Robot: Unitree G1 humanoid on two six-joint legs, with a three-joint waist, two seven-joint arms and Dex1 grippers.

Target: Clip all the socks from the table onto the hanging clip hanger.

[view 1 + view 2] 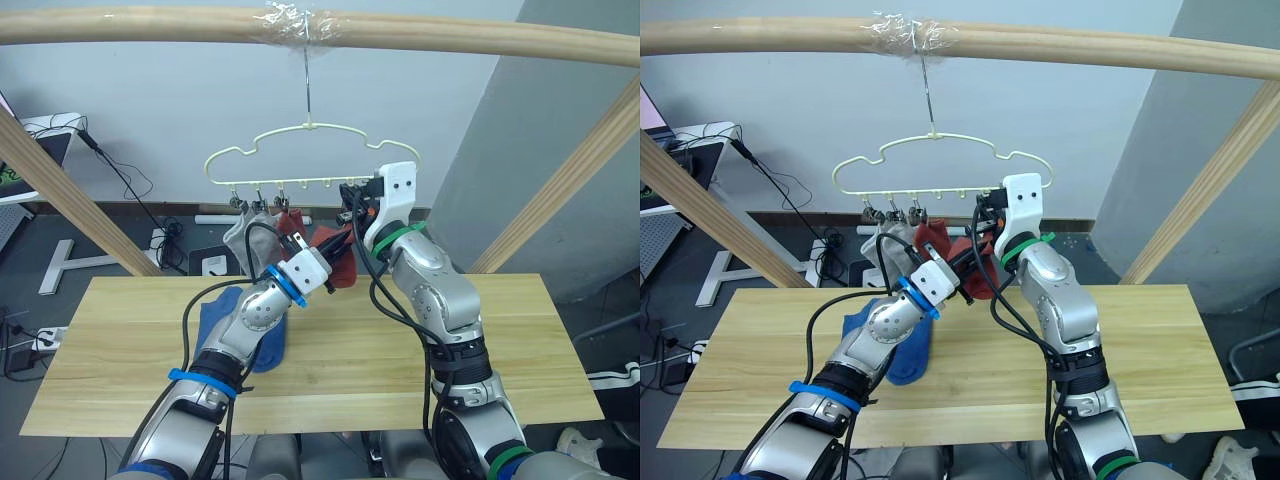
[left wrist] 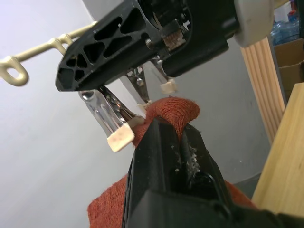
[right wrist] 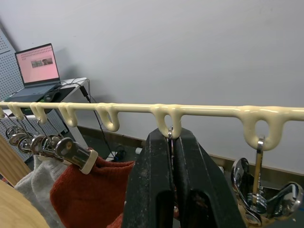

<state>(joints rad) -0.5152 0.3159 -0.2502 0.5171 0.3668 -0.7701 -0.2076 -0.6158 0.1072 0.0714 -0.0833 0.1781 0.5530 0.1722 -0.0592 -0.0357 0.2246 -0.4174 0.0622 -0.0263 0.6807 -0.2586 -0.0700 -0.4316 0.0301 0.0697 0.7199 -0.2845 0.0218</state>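
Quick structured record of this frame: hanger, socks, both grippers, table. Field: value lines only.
clip hanger: hangs by its metal hook from the wooden pole
socks already hung: light grey sock and rust-red sock, each held by a clip
left gripper: shut on a second rust-red sock, raised just under the clips
right gripper: shut on a silver clip below a hanger loop
table: blue socks lie at its left part

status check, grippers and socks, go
Left gripper shut on rust-red sock below clips. Right gripper squeezing a clip on clip hanger. Blue socks on table.
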